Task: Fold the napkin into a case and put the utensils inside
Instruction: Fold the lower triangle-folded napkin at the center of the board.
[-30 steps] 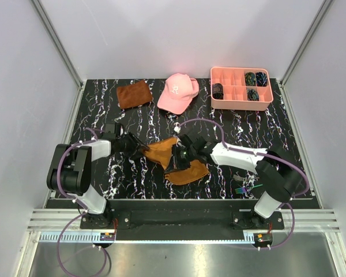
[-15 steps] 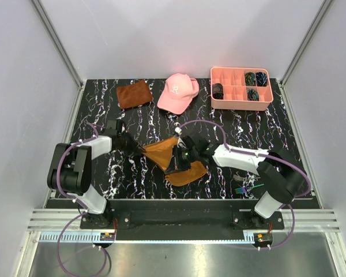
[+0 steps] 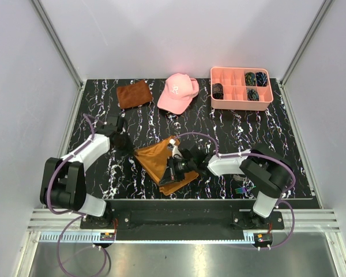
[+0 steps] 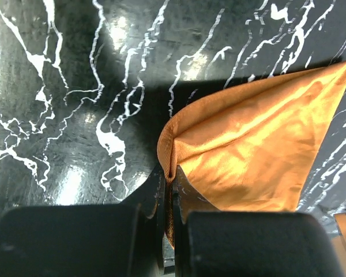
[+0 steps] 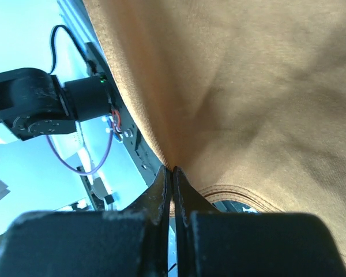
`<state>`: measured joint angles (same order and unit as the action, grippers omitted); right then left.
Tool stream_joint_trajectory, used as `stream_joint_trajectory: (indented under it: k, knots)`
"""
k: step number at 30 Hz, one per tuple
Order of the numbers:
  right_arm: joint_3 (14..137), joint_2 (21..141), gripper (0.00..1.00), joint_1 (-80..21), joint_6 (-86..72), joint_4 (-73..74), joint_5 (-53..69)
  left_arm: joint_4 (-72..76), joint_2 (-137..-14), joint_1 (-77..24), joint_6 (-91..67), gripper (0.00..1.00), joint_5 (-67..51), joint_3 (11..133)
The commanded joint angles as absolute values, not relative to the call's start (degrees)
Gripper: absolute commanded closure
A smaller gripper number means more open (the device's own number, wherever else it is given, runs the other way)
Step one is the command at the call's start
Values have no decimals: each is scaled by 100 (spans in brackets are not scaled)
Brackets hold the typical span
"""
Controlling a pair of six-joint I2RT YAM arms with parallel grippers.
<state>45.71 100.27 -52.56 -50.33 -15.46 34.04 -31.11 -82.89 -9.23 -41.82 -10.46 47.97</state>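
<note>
Top external view, nearest first: the utensils [image 3: 240, 188] lie on the table [image 3: 230, 135] to the right of the napkin [image 3: 159, 163] and nearer to us than it is. They are well apart from the cloth. We see thin metal pieces with a purple-green sheen, but we cannot tell how many.

The napkin itself sits loosely bunched between the two arms, an orange-brown heap with one corner pointing away from us.

The right tool [image 3: 172, 168] comes in from the napkin's right and sits on its near-right part. In the right wrist view its jaws are pressed together on a fold of the cloth. The fold rises from the pinch and fills most of that picture.

The left tool [image 3: 130, 151] meets the napkin at its left corner. In the left wrist view we see its jaws pinched tight on a hemmed edge. The cloth fans out from the pinch to a point, and a shadow on the table beneath shows this part is lifted.

Beyond the napkin, a pink cap [image 3: 177, 92] rests almost straight behind it. A smaller rust-brown cloth [image 3: 134, 93] lies flat behind the napkin and to its left. A pink tray [image 3: 242, 104] stands behind the napkin and to its right, farther off than the cap. Several of its compartments hold small dark items that we cannot make out.
</note>
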Motion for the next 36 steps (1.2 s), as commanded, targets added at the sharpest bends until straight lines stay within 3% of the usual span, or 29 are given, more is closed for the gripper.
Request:
stream_joint_trajectory:
  k: [1,11,17,20,25,31,36]
  knots:
    - [4290,10081,100,-5282,-5238,-2021,3998,-3129,-8305,-1221,-4112,100,-18,5457]
    - [3543,10072,100,-4948,-5361,-2390,4131,-3823,-9131,-2135,-4754,100,1564,6460]
    - [3568,9967,100,-4948,-5257,-2226,4123,-3754,-9265,-2276,-5282,100,1486,6409]
    - [3665,9809,100,-4948,-5054,-1846,4060,-3051,-8948,-2276,-5116,100,1231,5740]
    - [3989,9940,100,-5027,-4914,-1584,4227,-2830,-9088,-2250,-4668,100,853,5915]
    - [4473,10169,93,-5124,-4693,-1037,3999,-2066,-9246,-2031,-4175,100,-130,5730]
    - [4772,10406,90,-5142,-4676,-871,4043,-2004,-9334,-1978,-3947,100,-220,5757]
